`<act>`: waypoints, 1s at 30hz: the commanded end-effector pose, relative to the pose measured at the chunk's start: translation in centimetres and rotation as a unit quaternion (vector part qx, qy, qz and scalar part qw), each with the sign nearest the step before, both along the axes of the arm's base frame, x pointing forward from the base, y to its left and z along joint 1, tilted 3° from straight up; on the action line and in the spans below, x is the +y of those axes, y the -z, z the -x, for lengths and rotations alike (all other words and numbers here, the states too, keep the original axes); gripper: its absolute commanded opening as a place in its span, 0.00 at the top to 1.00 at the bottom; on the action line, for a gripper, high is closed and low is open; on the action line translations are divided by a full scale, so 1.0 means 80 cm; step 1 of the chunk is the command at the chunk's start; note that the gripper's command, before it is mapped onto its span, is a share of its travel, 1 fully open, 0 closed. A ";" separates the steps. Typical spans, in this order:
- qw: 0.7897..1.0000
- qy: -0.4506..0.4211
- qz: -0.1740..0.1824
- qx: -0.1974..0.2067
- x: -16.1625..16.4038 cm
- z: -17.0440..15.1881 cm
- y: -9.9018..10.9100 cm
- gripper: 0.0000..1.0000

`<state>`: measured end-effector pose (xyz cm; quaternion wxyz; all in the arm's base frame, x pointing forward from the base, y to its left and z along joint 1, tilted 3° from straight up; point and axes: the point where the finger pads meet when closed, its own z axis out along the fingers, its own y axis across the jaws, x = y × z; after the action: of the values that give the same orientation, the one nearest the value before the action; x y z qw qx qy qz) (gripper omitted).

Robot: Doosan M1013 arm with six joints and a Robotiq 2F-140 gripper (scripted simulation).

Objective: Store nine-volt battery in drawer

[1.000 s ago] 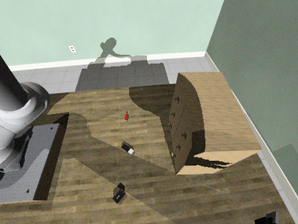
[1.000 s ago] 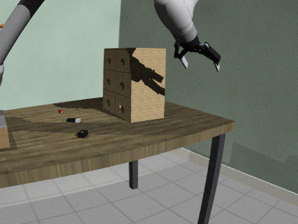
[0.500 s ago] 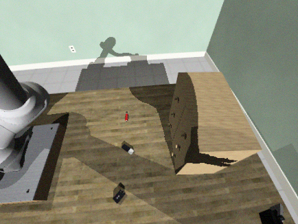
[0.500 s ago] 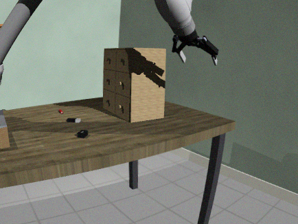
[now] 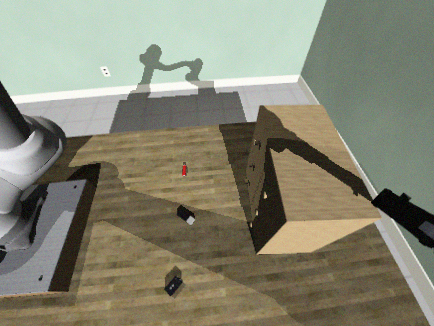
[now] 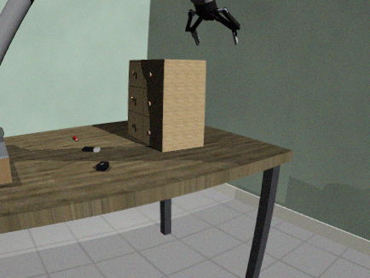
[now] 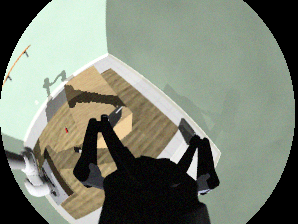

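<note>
The small wooden chest (image 5: 305,175) stands on the table's right part, and it also shows in the exterior view (image 6: 168,104). Its drawer fronts, with small knobs, face the table's middle, and all look pushed in. A dark blocky thing that looks like the nine-volt battery (image 5: 173,284) (image 6: 102,165) lies on the table nearer the front edge. My gripper (image 6: 216,41) is open and empty, high above and beyond the chest's top, near the dark green wall. It shows at the right edge of the top view (image 5: 400,207) and in the wrist view (image 7: 149,123).
A black piece with a white end (image 5: 186,215) and a small red thing (image 5: 184,169) lie on the table in front of the drawers. The robot's base (image 5: 25,165) and its grey plate (image 5: 35,235) fill the table's left end. The wall is close behind the chest.
</note>
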<state>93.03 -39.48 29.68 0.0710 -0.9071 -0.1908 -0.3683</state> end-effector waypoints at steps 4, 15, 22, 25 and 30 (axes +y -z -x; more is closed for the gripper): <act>0.996 -0.071 0.031 0.035 0.106 0.031 -0.006 0.00; 0.962 -0.224 0.109 0.111 0.301 0.141 -0.015 0.00; 0.924 -0.311 0.161 0.156 0.392 0.230 -0.020 0.00; 0.914 -0.329 0.173 0.165 0.409 0.251 -0.022 0.00; 0.874 -0.389 0.215 0.198 0.458 0.328 -0.028 0.00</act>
<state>70.31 -5.05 31.60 0.0557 -0.8253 -0.5520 -0.1051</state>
